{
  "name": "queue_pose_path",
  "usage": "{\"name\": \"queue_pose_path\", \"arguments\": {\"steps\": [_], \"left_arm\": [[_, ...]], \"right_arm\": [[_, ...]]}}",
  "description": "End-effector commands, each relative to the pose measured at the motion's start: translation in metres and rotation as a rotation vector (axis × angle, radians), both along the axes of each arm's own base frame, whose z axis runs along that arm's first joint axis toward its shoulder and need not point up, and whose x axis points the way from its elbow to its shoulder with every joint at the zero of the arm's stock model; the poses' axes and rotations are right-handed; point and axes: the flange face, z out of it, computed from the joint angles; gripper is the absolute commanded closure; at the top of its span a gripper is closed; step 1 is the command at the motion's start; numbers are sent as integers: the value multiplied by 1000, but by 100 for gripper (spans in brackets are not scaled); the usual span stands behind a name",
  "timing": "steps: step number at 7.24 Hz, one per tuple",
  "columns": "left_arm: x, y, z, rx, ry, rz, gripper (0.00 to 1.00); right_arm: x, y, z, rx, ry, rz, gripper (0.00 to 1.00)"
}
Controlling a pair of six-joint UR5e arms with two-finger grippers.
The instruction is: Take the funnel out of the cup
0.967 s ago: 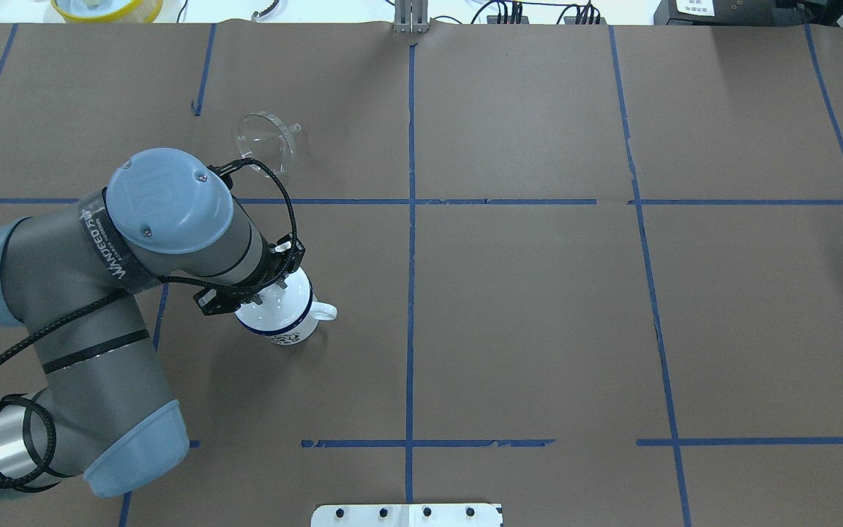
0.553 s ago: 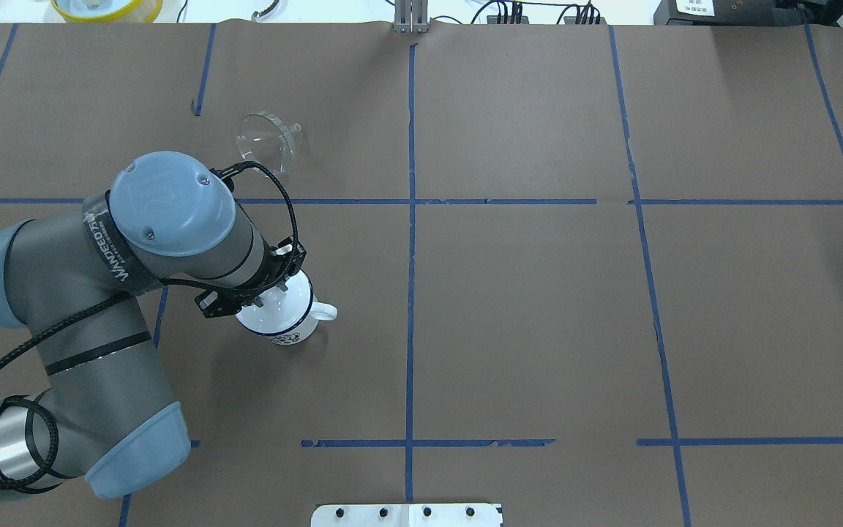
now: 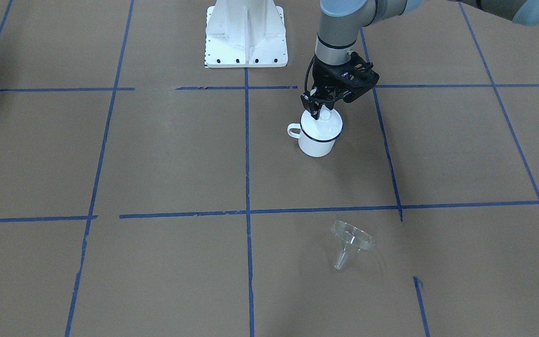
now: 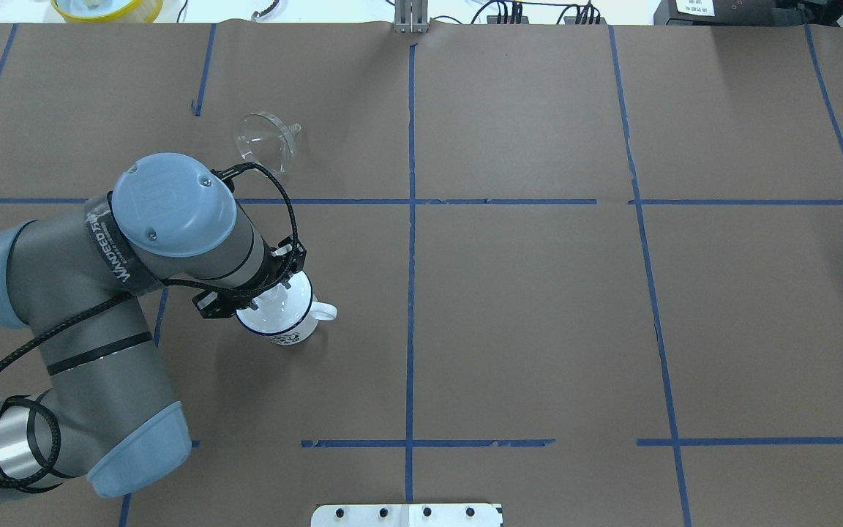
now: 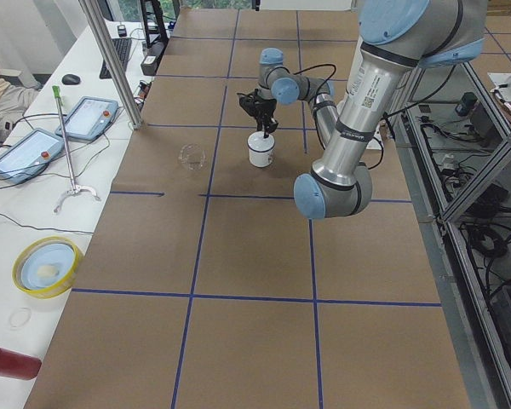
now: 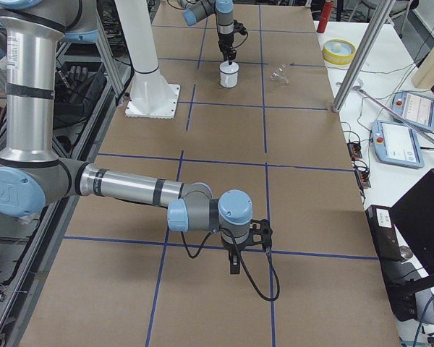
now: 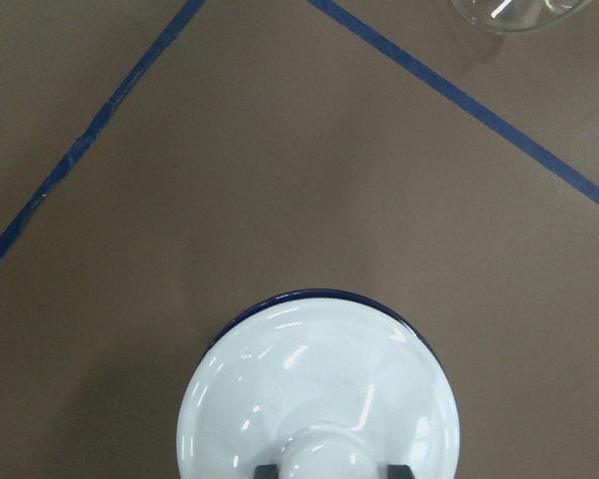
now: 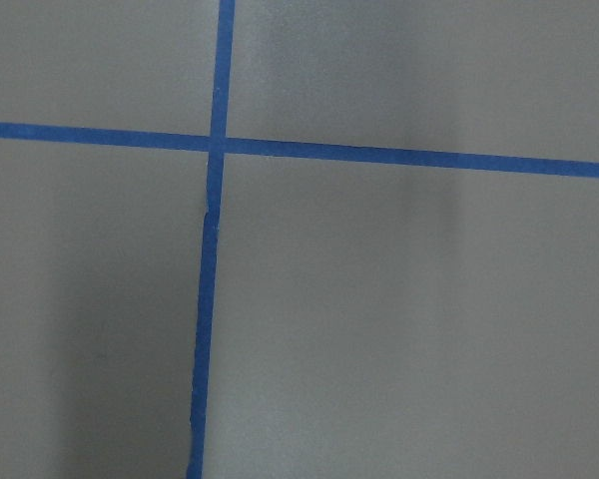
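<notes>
Bottom edge of the left wrist view chops the lid (image 7: 319,389) and the left gripper (image 7: 329,470): just two dark finger stubs beside the knob, contact impossible to call. Top edge clips the funnel (image 7: 519,12). Overhead, the left arm (image 4: 173,241) covers part of the cup (image 4: 284,334). The right gripper (image 6: 233,266), seen in the right view, is wide open and empty.

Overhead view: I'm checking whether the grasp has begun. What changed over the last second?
The left gripper stayed around the knob of the lid on the cup; whether it opened or shut is unclear. Cup, lid and funnel stayed put.
</notes>
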Motion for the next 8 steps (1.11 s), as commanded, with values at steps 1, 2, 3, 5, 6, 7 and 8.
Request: {"name": "queue_pose_path", "arguments": {"steps": [1, 2, 3, 5, 6, 7, 8], "left_arm": [[1, 0, 1, -1, -2, 0, 0], [-3, 1, -3, 12, 6, 6, 0], [-14, -4, -7, 80, 6, 54, 0], [-103, -45, 16, 223, 8, 208, 0], [-162, -71, 38, 284, -16, 240, 0], [-213, -91, 65, 335, -52, 279, 0], [-275, -103, 105, 384, -79, 351, 0]], "right_arm": [[0, 0, 0, 0, 1, 0, 0], [0, 0, -1, 1, 1, 0, 0], [0, 0, -1, 1, 0, 0, 0], [0, 0, 0, 0, 0, 0, 0], [0, 0, 0, 0, 1, 0, 0], [0, 0, 0, 0, 0, 0, 0], [0, 0, 0, 0, 0, 0, 0]]}}
